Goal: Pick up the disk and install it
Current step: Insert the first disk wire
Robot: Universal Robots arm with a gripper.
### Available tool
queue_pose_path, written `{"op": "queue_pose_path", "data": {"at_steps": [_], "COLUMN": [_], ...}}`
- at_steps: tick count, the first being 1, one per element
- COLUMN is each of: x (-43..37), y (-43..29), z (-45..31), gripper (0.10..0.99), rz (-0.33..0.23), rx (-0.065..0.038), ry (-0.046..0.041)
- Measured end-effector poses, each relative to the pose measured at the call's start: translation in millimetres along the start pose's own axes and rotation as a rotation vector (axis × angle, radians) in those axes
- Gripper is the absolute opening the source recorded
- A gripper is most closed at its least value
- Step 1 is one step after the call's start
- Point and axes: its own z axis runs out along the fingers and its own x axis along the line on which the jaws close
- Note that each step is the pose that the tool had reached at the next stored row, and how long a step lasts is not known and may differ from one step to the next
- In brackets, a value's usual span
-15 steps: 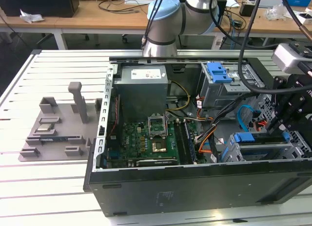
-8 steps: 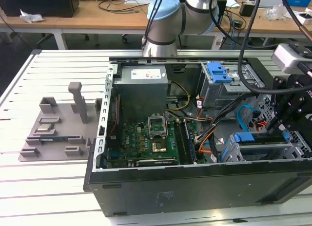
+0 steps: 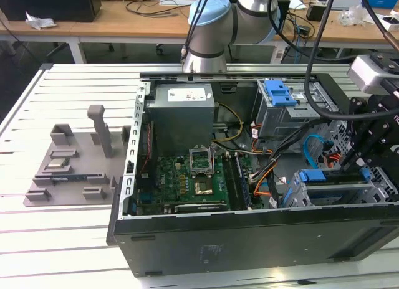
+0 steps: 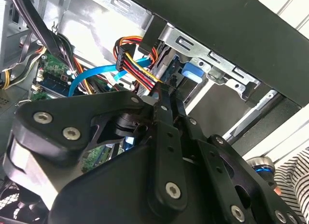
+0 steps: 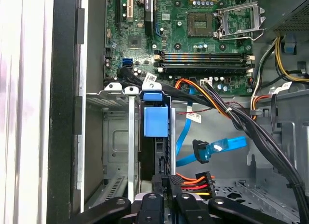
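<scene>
While the open computer case (image 3: 249, 239) lies on its side on the slatted tabletop (image 3: 62, 239), the robot's black hand (image 3: 368, 153) hangs at the exterior view's right, over the drive cage (image 3: 330, 189) near the case's front edge. The disk (image 5: 155, 151) stands on edge in a slot of that cage, with its blue rail and tab (image 5: 156, 120) facing up in the first wrist view. The hand's fingers (image 5: 159, 185) sit narrow, pressed against the disk's edge on either side. Just beside it hang a loose blue data cable (image 5: 217, 149) and a bundle of orange, red and yellow wires (image 4: 137, 64). Farther in lies the green motherboard (image 3: 187, 177), with the grey power supply (image 3: 184, 111) behind it. A grey parts tray (image 3: 68, 167) rests on the tabletop, right beside the case.
</scene>
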Motion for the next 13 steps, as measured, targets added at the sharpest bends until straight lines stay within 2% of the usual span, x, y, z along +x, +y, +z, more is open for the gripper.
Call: {"op": "queue_pose_path", "data": {"at_steps": [13], "x": [0.1], "y": [-2.0], "z": [7.6], "gripper": [0.176], "rz": [0.000], "rx": [-0.004], "ry": [-0.0020]}}
